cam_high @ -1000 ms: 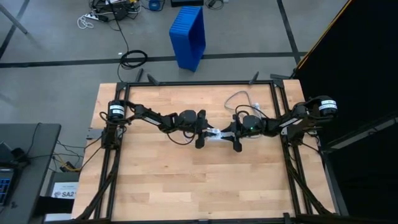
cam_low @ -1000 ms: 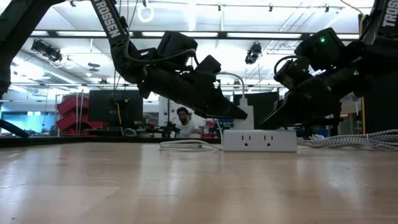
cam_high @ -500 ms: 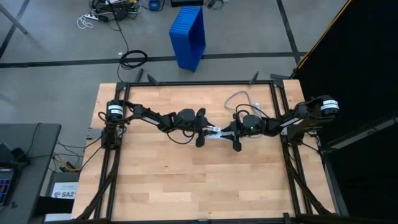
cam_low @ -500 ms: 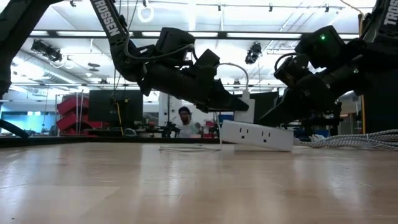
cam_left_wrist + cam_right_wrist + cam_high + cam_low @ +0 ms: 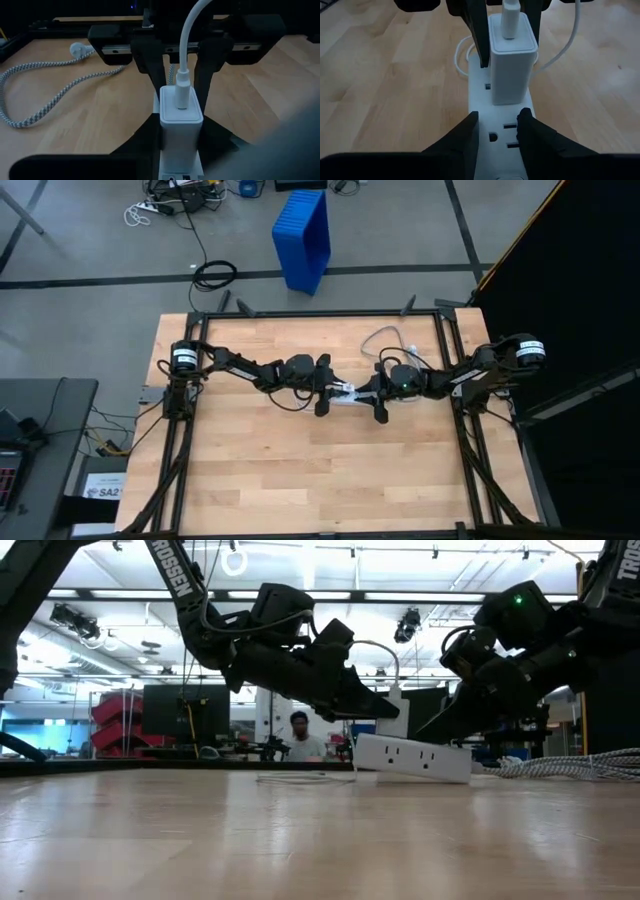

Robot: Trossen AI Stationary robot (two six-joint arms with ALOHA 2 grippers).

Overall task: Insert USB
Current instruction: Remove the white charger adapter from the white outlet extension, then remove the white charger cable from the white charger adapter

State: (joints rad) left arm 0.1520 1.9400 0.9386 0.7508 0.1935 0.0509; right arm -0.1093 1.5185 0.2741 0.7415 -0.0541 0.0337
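Table (image 5: 300, 470) centre: left gripper (image 5: 181, 107) clamped on white charger block (image 5: 180, 127), USB (image 5: 187, 40) plugged in. Right gripper (image 5: 498, 122), right beside it, pinching tilted power strip (image 5: 412, 757).

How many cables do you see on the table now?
2. The thin white USB cable rises from the white charger on the power strip; the braided grey cord lies loose nearby. Others may be hidden.

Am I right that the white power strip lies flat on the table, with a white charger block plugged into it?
Not quite. In the low view the power strip is tilted, one end lifted off the table. The rest holds: the white charger block is plugged into it, as the right wrist view shows.
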